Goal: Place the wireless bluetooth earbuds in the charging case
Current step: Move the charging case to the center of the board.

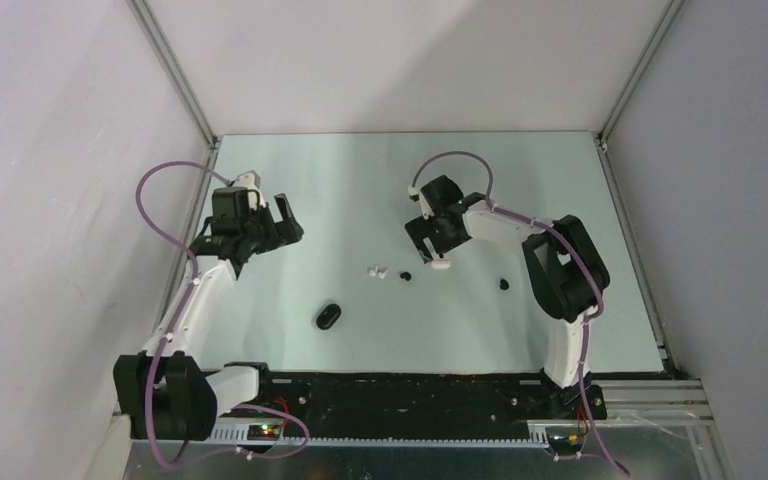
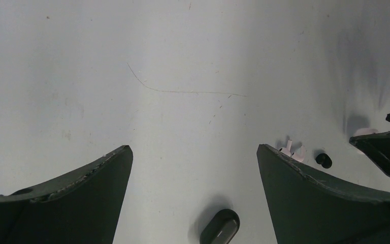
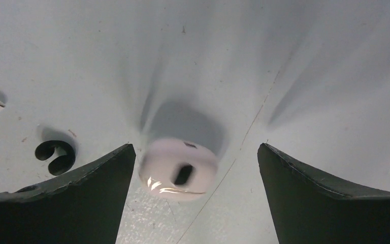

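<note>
Top view: the left gripper (image 1: 278, 228) hangs wide open and empty, well apart from everything. 2 white earbuds (image 1: 372, 270) lie mid-table (image 1: 520, 200), 1 black earbud (image 1: 406, 274) just beside them and a second black earbud (image 1: 504, 284) farther right. The black charging case (image 1: 328, 316) sits nearer the bases.

Left wrist view: nothing lies between its spread fingers (image 2: 81, 193).

Right wrist view: the right gripper (image 3: 195, 150) is spread wide. The white charging case (image 3: 177, 170), blurred, is between its fingers and touches neither.

Two white buds (image 1: 376, 270) lie side by side; a black bud (image 1: 406, 275) sits just right of them; a second black bud (image 1: 504, 284) lies well apart, farther right; the white case (image 3: 177, 170), blurred, shows a dark opening, between the black ones; the black case (image 1: 328, 316), pebble-like, lies nearer, left.
</note>
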Controlling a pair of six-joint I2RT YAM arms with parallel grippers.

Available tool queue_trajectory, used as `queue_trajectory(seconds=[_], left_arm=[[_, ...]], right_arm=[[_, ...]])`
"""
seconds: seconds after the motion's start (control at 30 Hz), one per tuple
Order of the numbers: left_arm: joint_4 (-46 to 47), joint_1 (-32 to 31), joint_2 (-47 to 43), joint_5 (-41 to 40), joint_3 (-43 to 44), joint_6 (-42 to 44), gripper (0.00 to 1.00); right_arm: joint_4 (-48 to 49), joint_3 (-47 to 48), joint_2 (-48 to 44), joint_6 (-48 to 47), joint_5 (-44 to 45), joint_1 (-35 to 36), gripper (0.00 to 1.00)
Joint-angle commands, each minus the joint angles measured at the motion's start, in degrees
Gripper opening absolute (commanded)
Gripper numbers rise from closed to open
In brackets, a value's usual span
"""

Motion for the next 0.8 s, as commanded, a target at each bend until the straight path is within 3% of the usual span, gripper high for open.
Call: queue_trajectory(seconds=[0.0, 0.37, 0.77], left_arm=[[1.8, 0.4, -1.1, 0.9, -0.5, -0.2, 1.0], [2.2, 0.4, -0.6, 1.1, -0.5, -0.4, 1.0], [2.2, 0.4, 0.6, 1.6, 0.4, -0.6, 1.0]], right_arm=[[-0.5, 1.3, 1.8, -1.9, -1.0, 0.1, 0.95], [-1.1, -3.9, -2.1, -4.7, 0.5, -3.6, 0.95], [-1.9, -5.9, -3.7, -11.0, 3.4, -13.5, 0.94]])
